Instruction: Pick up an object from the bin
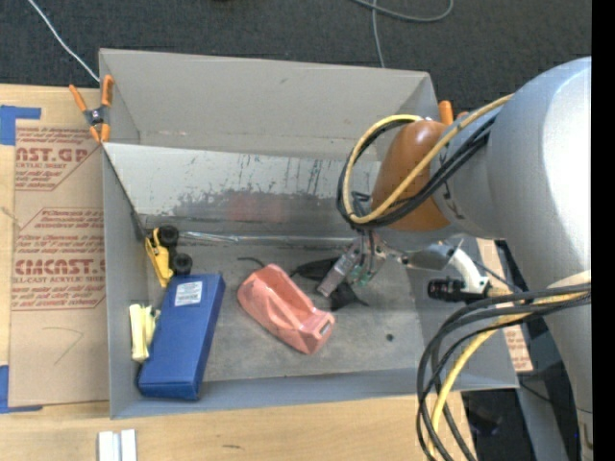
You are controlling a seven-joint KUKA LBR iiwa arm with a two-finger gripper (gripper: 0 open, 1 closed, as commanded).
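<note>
Along the left wall of the grey metal bin (pixel 120 257), hardly any room: crowded near the back-left corner by a yellow-and-black clip-like thing (pixel 158 255) with two small black knobs (pixel 169 233) close beside it. In front of these, a pale yellow piece (pixel 141 330) lying lengthwise at the wall's foot. Touching its right side, a long blue box (pixel 181 339), laid flat and reaching almost to the front wall.

Right of the box, a strip of bare floor, open from the front wall up to the sloped back wall. Past that strip, mid-bin, a pink wedge-shaped thing (pixel 283 307), lying slantwise with its lower right end toward the front. Just beyond its upper right side, a flat black piece (pixel 309 271) on the floor, partly under the arm's tip.

Low over that black piece and just beside the pink thing: the gripper (pixel 350 277). Whether apart or together, cannot tell. Above it, covering the back-right corner, the orange wrist cover (pixel 413 176), looped with yellow and black cables (pixel 360 161).

Further right, near the right wall, a white piece with a black end (pixel 456 272); whether part of the robot or loose in the bin, cannot tell. Bare floor in the front right, save for a small dark speck (pixel 389 336).
</note>
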